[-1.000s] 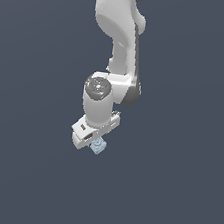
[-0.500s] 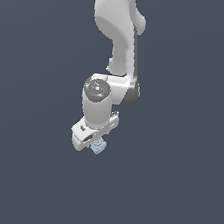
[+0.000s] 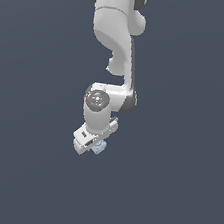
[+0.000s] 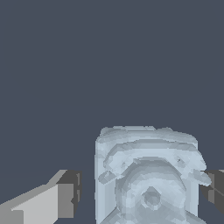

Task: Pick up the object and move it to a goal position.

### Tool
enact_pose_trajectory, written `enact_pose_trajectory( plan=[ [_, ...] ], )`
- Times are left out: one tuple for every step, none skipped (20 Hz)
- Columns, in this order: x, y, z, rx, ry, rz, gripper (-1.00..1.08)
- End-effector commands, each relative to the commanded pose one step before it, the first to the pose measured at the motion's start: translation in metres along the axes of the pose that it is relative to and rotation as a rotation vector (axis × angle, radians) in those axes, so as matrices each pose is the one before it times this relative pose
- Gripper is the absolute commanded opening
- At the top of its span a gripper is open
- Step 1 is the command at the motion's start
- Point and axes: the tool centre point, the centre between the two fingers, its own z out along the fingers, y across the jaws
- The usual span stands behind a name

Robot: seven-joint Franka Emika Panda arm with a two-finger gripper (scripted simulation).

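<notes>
pale block [image 3: 98, 147] between end effector [image 3: 90, 144] fingers, plain grey backdrop

My white arm [image 3: 116, 44] comes down from the top of the frame against a plain dark grey-blue background. My gripper [image 3: 91, 146] points downward, tilted toward the exterior view's left. The object [image 3: 99, 147], a tiny pale blue-grey block, sits at the gripper's tip, not yet gripped and much smaller than it. My fingers stand open on either side of it.
</notes>
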Motion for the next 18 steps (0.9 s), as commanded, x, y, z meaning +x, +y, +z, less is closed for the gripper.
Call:
enact_pose_trajectory(
  plan=[
    [0.00005, 0.00044, 0.00773, -0.00091, 0.00069, -0.00046, 1.00],
    [0.00046, -0.00005, 0.00135, -0.00005, 0.00005, -0.00069, 1.00],
    [0.00023, 0.00030, 0.00060, 0.00000, 0.00000, 0.00000, 1.00],
    [0.00030, 0.00030, -0.00011, 0.00000, 0.00000, 0.00000, 1.00],
    [0.00013, 0.00012, -0.00018, 0.00000, 0.00000, 0.00000, 1.00],
    [0.00000, 0.00000, 0.00000, 0.00000, 0.00000, 0.00000, -1.00],
    [0.00000, 0.00000, 0.00000, 0.00000, 0.00000, 0.00000, -1.00],
    [0.00000, 0.00000, 0.00000, 0.00000, 0.00000, 0.00000, -1.00],
    [0.00000, 0.00000, 0.00000, 0.00000, 0.00000, 0.00000, -1.00],
    [0.00000, 0.00000, 0.00000, 0.00000, 0.00000, 0.00000, -1.00],
    [0.00000, 0.00000, 0.00000, 0.00000, 0.00000, 0.00000, -1.00],
    [0.00000, 0.00000, 0.00000, 0.00000, 0.00000, 0.00000, -1.00],
    [0.00000, 0.00000, 0.00000, 0.00000, 0.00000, 0.00000, -1.00],
    [0.00000, 0.00000, 0.00000, 0.00000, 0.00000, 0.00000, -1.00],
    [0.00000, 0.00000, 0.00000, 0.00000, 0.00000, 0.00000, -1.00],
    [-0.00038, 0.00028, 0.00000, 0.00001, -0.00015, 0.00067, -1.00],
    [-0.00001, 0.00013, -0.00032, 0.00000, 0.00000, 0.00000, -1.00],
    [-0.00004, 0.00040, -0.00095, 0.00000, 0.00000, 0.00000, -1.00]
  ],
)
